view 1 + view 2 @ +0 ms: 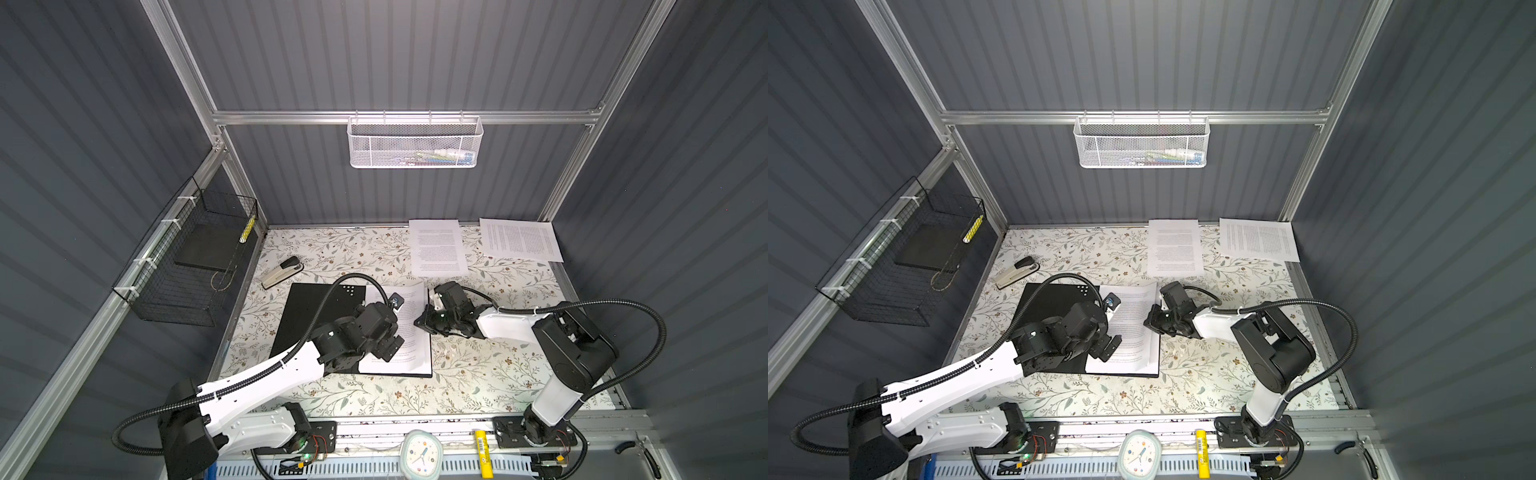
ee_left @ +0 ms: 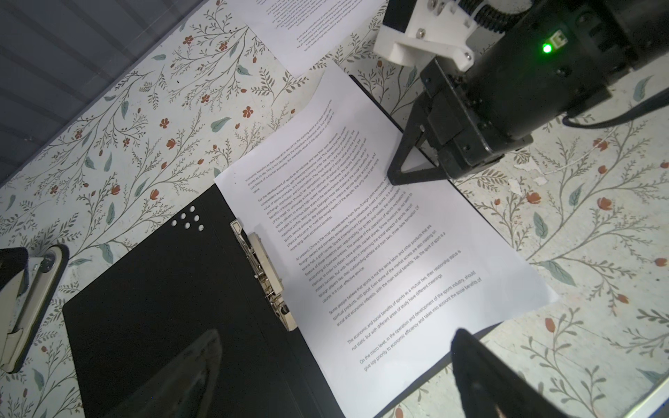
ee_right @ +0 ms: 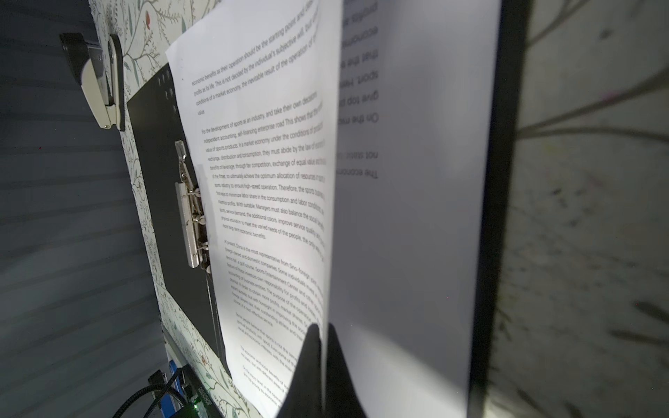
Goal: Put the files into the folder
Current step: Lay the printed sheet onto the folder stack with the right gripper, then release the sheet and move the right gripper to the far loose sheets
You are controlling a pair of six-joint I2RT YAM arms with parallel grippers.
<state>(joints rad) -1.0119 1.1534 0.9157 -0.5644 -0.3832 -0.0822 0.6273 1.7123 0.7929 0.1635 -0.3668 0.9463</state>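
The folder point(image 1: 307, 316) point(image 1: 1046, 307) lies open on the floral table, black inside, with its metal clip point(image 2: 266, 271) point(image 3: 192, 224) along the spine. A printed file sheet point(image 1: 409, 299) point(image 2: 380, 253) rests on its right half. My right gripper point(image 1: 417, 323) point(image 1: 1147, 322) point(image 3: 322, 336) is shut on that sheet's right edge and holds it raised off a second sheet point(image 3: 416, 217) underneath. Above the folder's near part my left gripper point(image 1: 388, 349) point(image 1: 1106, 351) point(image 2: 333, 380) hangs open and holds nothing. Two more files point(image 1: 438, 249) point(image 1: 519, 241) lie at the table's back right.
A stapler point(image 1: 282, 270) point(image 2: 25, 307) lies left of the folder's far corner. A black wire basket point(image 1: 187, 266) hangs on the left wall and a white mesh basket point(image 1: 415, 143) on the back rail. A clock point(image 1: 422, 453) and a yellow tube point(image 1: 482, 453) sit on the front rail.
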